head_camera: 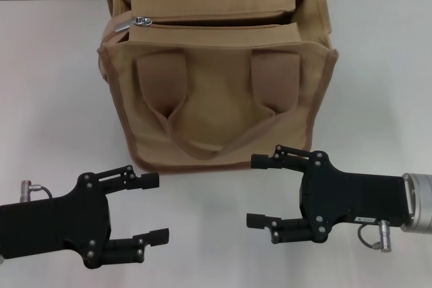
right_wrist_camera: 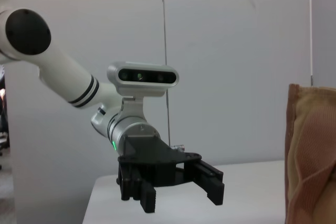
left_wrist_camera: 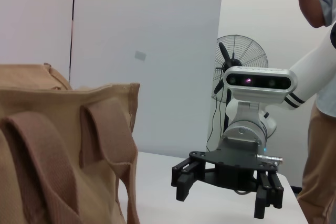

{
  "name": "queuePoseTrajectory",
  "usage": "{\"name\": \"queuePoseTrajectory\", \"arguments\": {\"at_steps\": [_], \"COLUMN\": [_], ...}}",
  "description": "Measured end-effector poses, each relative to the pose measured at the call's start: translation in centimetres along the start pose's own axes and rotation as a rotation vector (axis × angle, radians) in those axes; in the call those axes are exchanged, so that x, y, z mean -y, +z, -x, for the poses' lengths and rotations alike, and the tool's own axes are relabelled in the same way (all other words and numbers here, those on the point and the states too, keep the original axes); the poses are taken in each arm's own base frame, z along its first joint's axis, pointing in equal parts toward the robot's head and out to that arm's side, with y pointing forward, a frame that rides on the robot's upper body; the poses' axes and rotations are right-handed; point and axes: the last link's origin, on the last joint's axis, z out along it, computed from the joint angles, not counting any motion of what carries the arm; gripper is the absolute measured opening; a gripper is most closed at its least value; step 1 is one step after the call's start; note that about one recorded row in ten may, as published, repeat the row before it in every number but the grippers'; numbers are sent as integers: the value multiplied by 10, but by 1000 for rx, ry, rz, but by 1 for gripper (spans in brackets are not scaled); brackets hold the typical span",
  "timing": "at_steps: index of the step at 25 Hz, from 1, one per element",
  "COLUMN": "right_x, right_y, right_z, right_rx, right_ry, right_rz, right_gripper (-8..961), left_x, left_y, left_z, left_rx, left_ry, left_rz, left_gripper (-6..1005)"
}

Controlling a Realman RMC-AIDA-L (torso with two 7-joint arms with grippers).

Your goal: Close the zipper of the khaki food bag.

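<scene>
Bag [head_camera: 217, 85] stands mid-worktop [head_camera: 378, 65], zipper [head_camera: 202, 23] unclosed, slider at its left end; left gripper [head_camera: 154, 207] and right gripper [head_camera: 258, 190] sit before it, jaws open. Left wrist: bag [left_wrist_camera: 63, 145], right gripper [left_wrist_camera: 226, 190]. Right wrist: left gripper [right_wrist_camera: 181, 195], bag edge [right_wrist_camera: 311, 156].

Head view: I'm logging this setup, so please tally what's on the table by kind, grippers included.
Bags: 1, the khaki bag, its zipper slider at the robot's left end.
Grippers: 2, the left gripper and the right gripper, both open in front of the bag.
Total: 3
</scene>
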Motion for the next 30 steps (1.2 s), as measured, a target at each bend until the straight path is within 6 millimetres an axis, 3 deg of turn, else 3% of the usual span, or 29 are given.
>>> {"name": "queuePoseTrajectory", "arguments": {"at_steps": [17,19,20,21,22,23,25,30], "right_x": [-2,-3,-3,-3,-3,-3,-3,-4], "right_y": [7,7,7,7,7,7,7,8], "right_z": [-3,-4,-6,-6,-7,-7,-8,-9], "right_rx": [17,17,15,15,15,16,19,19], "right_ry": [26,33,41,41,45,50,56,64], "right_rz": [-15,-17,-27,-27,-34,-42,-52,-51], "right_gripper": [829,829,829,829,829,829,829,830], "left_x": [3,7,14,14,23,23,38,66], "left_y": [0,-5,-11,-11,-19,-19,-29,-26], "left_z": [-2,-1,2,2,7,7,13,14], "left_rx": [-62,-103,-147,-147,-180,-180,-215,-203], "left_ry": [55,71,74,74,83,83,85,52], "left_rz": [-71,-162,-290,-290,-457,-457,-673,-801], "left_gripper": [757,754,752,750,749,747,744,736]}}
